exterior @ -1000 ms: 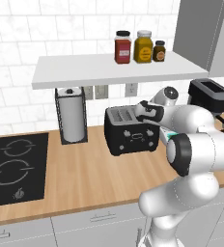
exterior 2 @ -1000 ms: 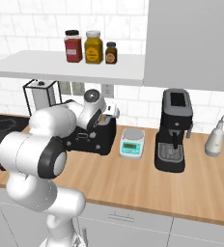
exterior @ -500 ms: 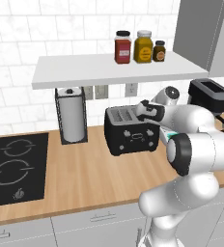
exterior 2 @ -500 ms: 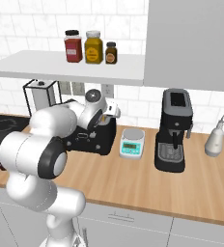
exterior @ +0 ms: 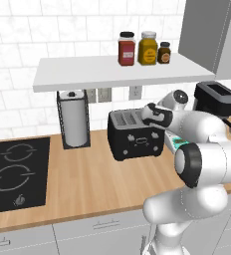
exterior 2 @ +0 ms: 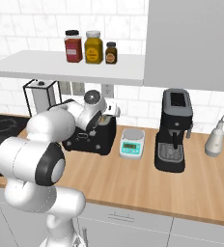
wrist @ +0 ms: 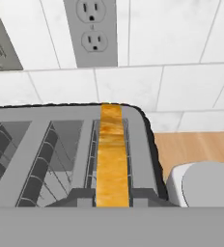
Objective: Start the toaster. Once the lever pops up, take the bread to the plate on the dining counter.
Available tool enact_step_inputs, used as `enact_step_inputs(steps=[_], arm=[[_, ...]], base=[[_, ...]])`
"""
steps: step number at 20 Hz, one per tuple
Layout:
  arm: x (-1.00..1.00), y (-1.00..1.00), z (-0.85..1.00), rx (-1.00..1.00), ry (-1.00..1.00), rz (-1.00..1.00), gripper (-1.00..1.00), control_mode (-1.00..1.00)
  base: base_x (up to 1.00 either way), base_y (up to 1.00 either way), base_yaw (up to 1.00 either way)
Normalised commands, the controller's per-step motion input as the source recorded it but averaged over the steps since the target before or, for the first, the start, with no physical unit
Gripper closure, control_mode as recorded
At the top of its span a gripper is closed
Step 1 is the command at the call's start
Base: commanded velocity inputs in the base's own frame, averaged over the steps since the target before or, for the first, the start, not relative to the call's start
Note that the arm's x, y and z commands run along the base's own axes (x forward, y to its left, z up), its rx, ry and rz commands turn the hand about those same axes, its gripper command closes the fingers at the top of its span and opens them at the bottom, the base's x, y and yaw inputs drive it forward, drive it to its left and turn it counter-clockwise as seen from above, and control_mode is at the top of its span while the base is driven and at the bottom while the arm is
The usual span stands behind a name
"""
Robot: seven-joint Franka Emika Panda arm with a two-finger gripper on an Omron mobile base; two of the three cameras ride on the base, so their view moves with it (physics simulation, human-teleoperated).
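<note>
Bread [wrist: 112, 154]: golden slice standing on edge in the rightmost slot of the toaster [exterior: 135, 134], its top edge showing above the silvery rim, so there is something to pinch from above.
Gripper [wrist: 112, 198]: directly over that slot, one dark tip on each side of the slice and narrowed onto it; I judge it closed on the bread, though the actual contact sits at the bottom edge of the hand view and is hard to confirm.
Arm: reaching over the toaster's right end from above, seen from the left base view with my hand at the top of the toaster, because the slot only lets the slice out upward.
Toaster position: on the wooden worktop [exterior: 77, 179] against the tiled wall, below the outlet [wrist: 94, 31], between the paper towel holder [exterior: 73, 119] and the small scale [exterior 2: 132, 143].
Step in hand: gripping the slice for a lift out.
Next move, my guess: a straight pull up along the slot, since any tilt would jam the slice against the wires.
</note>
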Motion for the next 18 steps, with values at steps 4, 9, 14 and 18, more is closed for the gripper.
enact_step_inputs(steps=[4,9,14,18], arm=[[-0.47,0.05,0.19,0.00,-0.23,0.00,1.00,-1.00],[-0.04,0.01,0.47,0.00,-0.11,0.00,1.00,-1.00],[-0.05,0.00,0.58,0.00,-0.01,0.00,1.00,-1.00],[-0.45,0.07,0.16,0.00,0.00,0.00,1.00,-1.00]], base=[[0.00,0.00,0.00],[0.00,0.00,0.00],[0.00,0.00,0.00],[0.00,0.00,0.00]])
